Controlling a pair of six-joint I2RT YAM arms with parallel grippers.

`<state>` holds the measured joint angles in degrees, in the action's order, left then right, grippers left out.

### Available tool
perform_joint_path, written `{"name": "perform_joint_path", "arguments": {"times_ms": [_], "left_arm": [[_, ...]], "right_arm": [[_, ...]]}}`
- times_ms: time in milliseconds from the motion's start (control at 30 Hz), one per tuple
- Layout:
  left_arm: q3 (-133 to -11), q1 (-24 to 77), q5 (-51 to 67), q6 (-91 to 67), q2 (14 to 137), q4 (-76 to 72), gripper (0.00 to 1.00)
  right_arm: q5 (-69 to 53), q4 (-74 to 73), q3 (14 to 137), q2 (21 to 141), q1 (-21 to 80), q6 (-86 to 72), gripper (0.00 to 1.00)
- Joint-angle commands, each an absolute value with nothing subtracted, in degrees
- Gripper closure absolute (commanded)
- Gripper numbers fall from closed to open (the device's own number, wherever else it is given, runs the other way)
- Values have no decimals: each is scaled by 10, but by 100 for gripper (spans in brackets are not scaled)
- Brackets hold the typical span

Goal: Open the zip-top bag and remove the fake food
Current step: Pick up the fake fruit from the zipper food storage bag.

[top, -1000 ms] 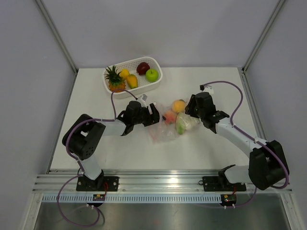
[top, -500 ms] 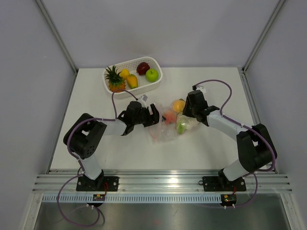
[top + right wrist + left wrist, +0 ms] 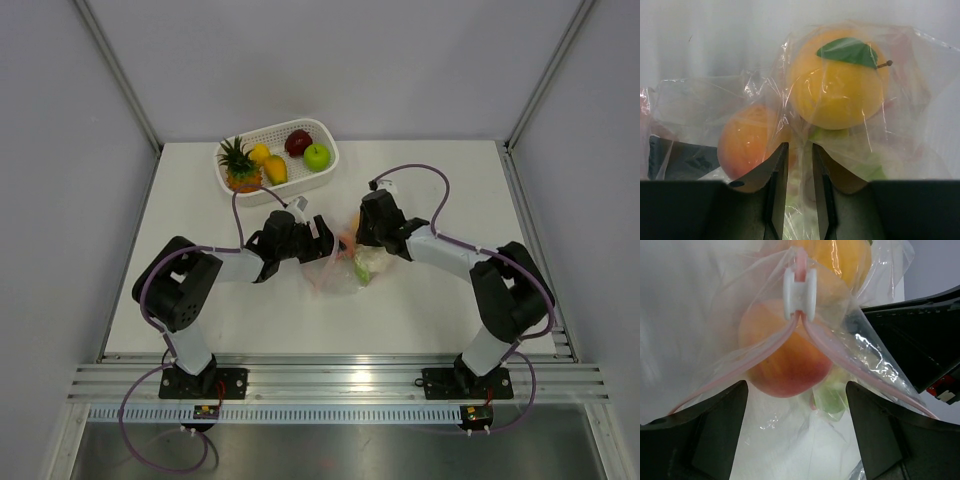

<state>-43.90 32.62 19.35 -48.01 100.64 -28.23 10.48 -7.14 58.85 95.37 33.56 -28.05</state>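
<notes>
right gripper [image 3: 362, 238]: moved from right of centre to frame centre over the last second. it now sits over the upper right part of the zip-top bag [image 3: 338, 280].
orange fruit [image 3: 840, 92]: open to the top view before, now covered there by the gripper body. peach-coloured piece [image 3: 747, 140] nearly hidden too.
right elbow [image 3: 510, 290]: drew in from the lower right toward the middle.
purple cable loop [image 3: 415, 172]: travelled left with the arm.
green-and-white pieces [image 3: 364, 266]: now slightly further left inside the bag.
</notes>
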Motion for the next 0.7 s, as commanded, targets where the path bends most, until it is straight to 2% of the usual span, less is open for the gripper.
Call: {"name": "perform_joint_path", "arguments": {"times_ms": [0, 500, 667], "left_arm": [[-447, 323, 178, -465, 989, -316, 17], [-478, 323, 164, -464, 1033, -275, 15], [-477, 323, 159, -466, 1034, -279, 30]], "right_arm": [[86, -74, 606, 982, 345, -278, 68], [-23, -52, 625, 1029, 349, -280, 70], [-25, -51, 621, 1024, 350, -280, 70]]}}
